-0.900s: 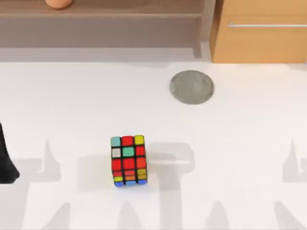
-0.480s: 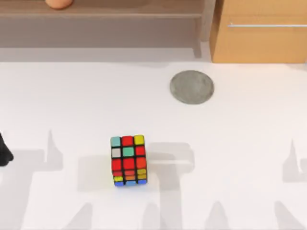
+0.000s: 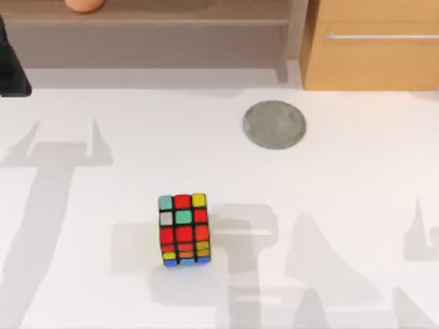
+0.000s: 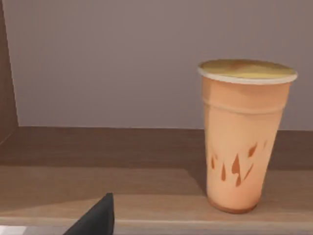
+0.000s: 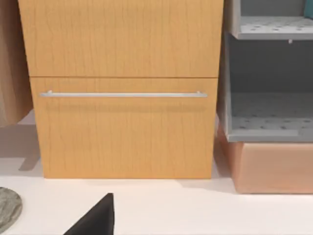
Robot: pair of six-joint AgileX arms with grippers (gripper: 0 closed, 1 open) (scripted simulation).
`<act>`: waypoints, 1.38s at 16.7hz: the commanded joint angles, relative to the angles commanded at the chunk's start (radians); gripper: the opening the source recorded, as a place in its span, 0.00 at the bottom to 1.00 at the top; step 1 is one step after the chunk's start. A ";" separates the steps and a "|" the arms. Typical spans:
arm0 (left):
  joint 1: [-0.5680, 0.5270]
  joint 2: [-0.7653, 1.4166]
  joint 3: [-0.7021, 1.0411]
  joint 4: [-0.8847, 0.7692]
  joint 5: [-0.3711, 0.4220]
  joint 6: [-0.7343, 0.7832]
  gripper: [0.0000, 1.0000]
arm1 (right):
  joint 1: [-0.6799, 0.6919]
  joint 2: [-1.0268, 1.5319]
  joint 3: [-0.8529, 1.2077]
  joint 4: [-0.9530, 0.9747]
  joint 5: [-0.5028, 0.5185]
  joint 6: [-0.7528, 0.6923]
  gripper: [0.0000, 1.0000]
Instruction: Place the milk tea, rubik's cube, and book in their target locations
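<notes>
Top view: the rubik's cube [image 3: 183,229] sits alone on the white desk [image 3: 357,205], left of centre and toward the near edge, upright w/ its mostly red face up — nothing touches it, so by my read its step isn't begun. A round grey stone-look coaster [image 3: 274,124] lies flat farther back and to the right, well apart from the cube; prob. a target pad, tho for which item I can't tell. At the back left runs a wooden shelf [image 3: 171,14], and on it, at the frame's top edge, the milk tea [image 3: 84,4] shows as an orange rounded shape. A dark bit of the left arm [image 3: 12,65] sits at the far left edge by the shelf. To the right stands a wooden drawer cabinet [image 3: 374,55]. Left wrist view: the milk tea [image 4: 244,137] stands upright on the shelf board [image 4: 98,181], creamy top level, close to the front edge — the same spot as earlier, so it looks not yet placed. One dark jaw tip [image 4: 95,220] shows low in frame, apart from the cup; whether the left jaws are spread or closed I can't tell. Right wrist view: faces the drawer front w/ its metal handle [image 5: 122,94], grey cubbies beside it; right jaws' state — can't tell either. No book seen.
</notes>
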 joint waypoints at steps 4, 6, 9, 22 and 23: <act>-0.043 0.423 0.204 0.183 -0.033 0.001 1.00 | 0.000 0.000 0.000 0.000 0.000 0.000 1.00; -0.062 0.604 0.292 0.261 -0.046 0.001 1.00 | 0.000 0.000 0.000 0.000 0.000 0.000 1.00; -0.084 0.803 0.395 0.353 -0.062 0.001 1.00 | 0.000 0.000 0.000 0.000 0.000 0.000 1.00; -0.092 0.970 0.528 0.394 -0.064 0.001 1.00 | 0.000 0.000 0.000 0.000 0.000 0.000 1.00; -0.090 0.996 0.565 0.383 -0.062 0.001 1.00 | 0.000 0.000 0.000 0.000 0.000 0.000 1.00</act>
